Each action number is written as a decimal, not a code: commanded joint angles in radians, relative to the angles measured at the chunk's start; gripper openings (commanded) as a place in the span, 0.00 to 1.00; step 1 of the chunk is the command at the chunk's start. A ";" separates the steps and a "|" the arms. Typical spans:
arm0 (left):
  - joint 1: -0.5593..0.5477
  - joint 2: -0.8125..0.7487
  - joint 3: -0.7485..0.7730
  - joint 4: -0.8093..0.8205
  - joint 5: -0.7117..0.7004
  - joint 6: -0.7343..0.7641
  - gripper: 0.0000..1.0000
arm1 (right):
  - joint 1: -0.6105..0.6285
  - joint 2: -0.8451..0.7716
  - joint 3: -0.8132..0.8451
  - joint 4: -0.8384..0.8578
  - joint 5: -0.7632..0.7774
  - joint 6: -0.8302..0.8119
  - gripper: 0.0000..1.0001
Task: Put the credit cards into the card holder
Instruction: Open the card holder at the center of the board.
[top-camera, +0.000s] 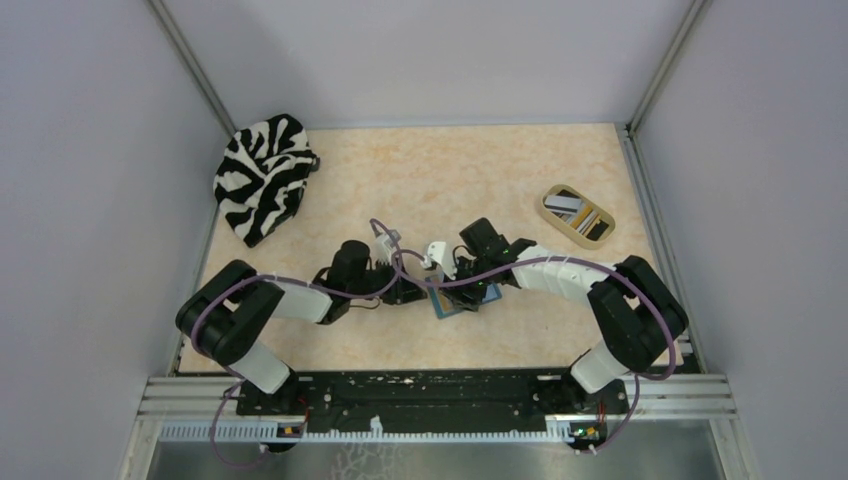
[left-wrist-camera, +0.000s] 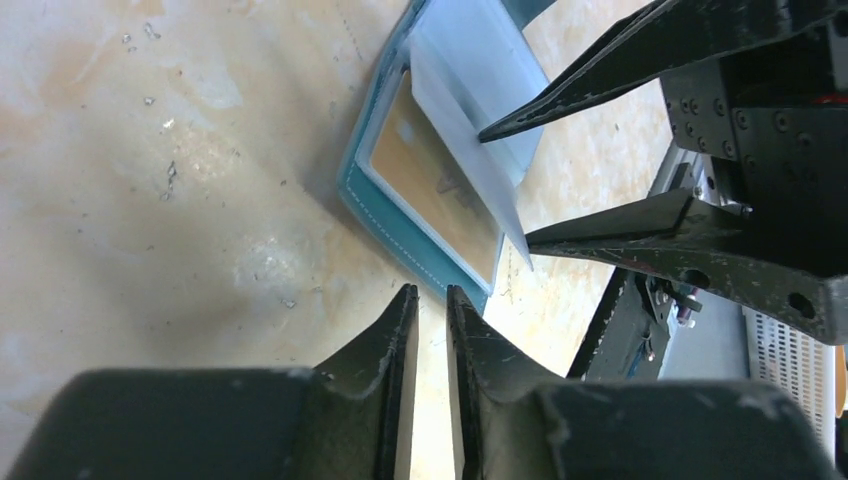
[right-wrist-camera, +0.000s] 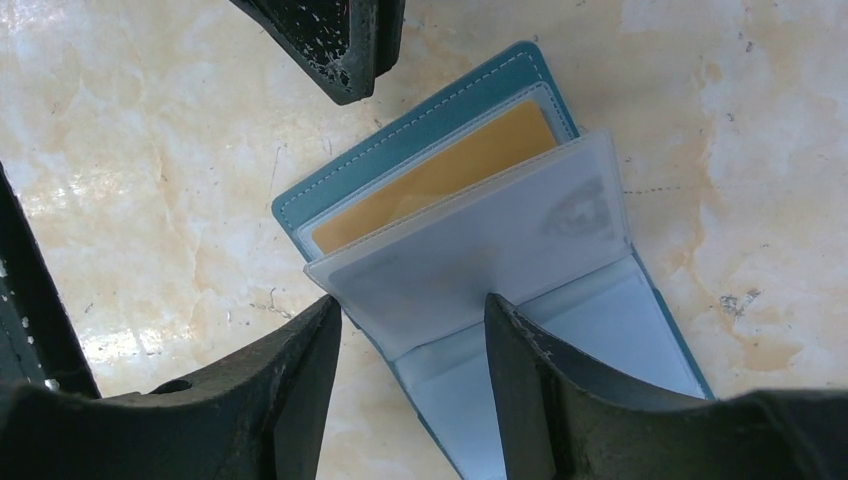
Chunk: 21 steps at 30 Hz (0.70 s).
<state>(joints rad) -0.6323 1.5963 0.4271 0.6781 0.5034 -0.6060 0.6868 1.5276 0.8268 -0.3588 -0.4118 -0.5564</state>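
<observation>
Card holder (right-wrist-camera: 300, 205) open on worktop (right-wrist-camera: 150, 150), long axis diagonal; tan-orange card (right-wrist-camera: 440, 175) pocketed inside. Beige tray (top-camera: 548, 213) holds several cards (top-camera: 563, 204). Right tool (right-wrist-camera: 410, 305) released, straddling raised clear sleeve (right-wrist-camera: 480, 250). Left tool (left-wrist-camera: 431, 292) nearly clenched, empty.

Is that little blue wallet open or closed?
Open: the teal card holder lies unfolded, its clear inner sleeves exposed, an orange card showing inside one.

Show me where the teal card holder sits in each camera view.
Top view: card holder at centre, between the two arms' tips.
Left wrist: card holder upper middle, just beyond the left gripper.
Right wrist: card holder centre, lying open.
Shared landmark: the right gripper, open around the clear sleeve.
</observation>
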 joint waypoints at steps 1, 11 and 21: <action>0.005 0.004 0.024 0.074 0.051 -0.018 0.20 | -0.013 -0.011 0.046 0.025 0.001 0.008 0.54; 0.005 0.117 0.091 0.167 0.133 -0.067 0.16 | -0.024 -0.014 0.046 0.024 -0.006 0.010 0.53; 0.003 0.223 0.125 0.278 0.217 -0.128 0.19 | -0.029 -0.015 0.045 0.022 -0.010 0.011 0.53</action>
<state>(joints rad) -0.6323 1.7828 0.5220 0.8593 0.6609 -0.7013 0.6712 1.5276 0.8268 -0.3588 -0.4126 -0.5545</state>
